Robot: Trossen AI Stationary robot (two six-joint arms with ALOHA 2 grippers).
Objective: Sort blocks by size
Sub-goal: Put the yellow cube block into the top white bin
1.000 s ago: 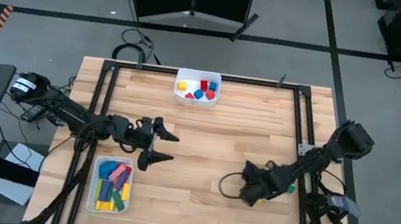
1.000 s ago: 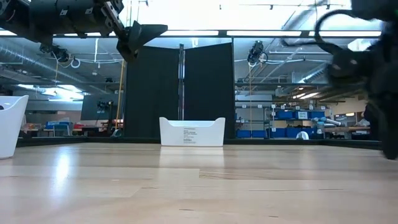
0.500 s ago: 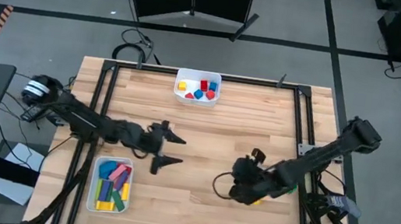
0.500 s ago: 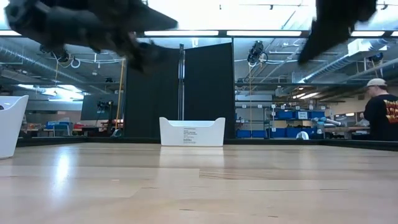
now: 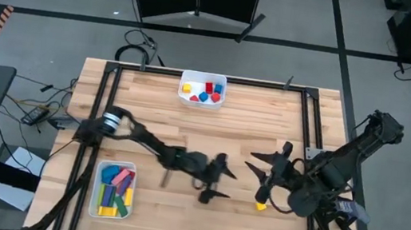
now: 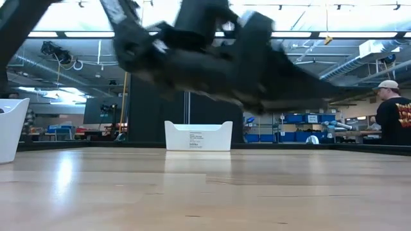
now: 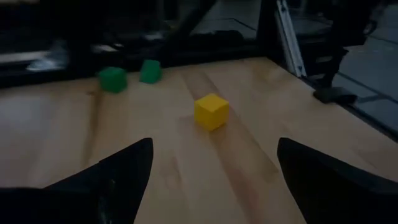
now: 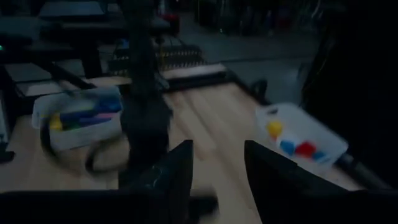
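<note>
A yellow cube (image 5: 260, 206) lies on the table at the near right. In the left wrist view it (image 7: 211, 111) sits ahead of the fingers, with two green cubes (image 7: 112, 79) (image 7: 150, 71) behind it. My left gripper (image 5: 218, 185) is open and empty over the table's middle, its fingers pointing at the yellow cube; the open fingers also show in the left wrist view (image 7: 211, 168). My right gripper (image 5: 255, 164) is open and empty, above the table just far of the yellow cube, pointing toward the table's left.
A white tray (image 5: 200, 98) holding small cubes stands at the far edge, and a white tray (image 5: 101, 166) holding coloured bars stands at the near left. The left arm (image 6: 212, 58) sweeps across the low view. A person (image 6: 393, 115) stands in the room behind.
My left gripper has swept from the table's left toward its right and a little nearer, reaching the middle. My right gripper has gone up and toward the far edge. The yellow cube that was under it now shows.
</note>
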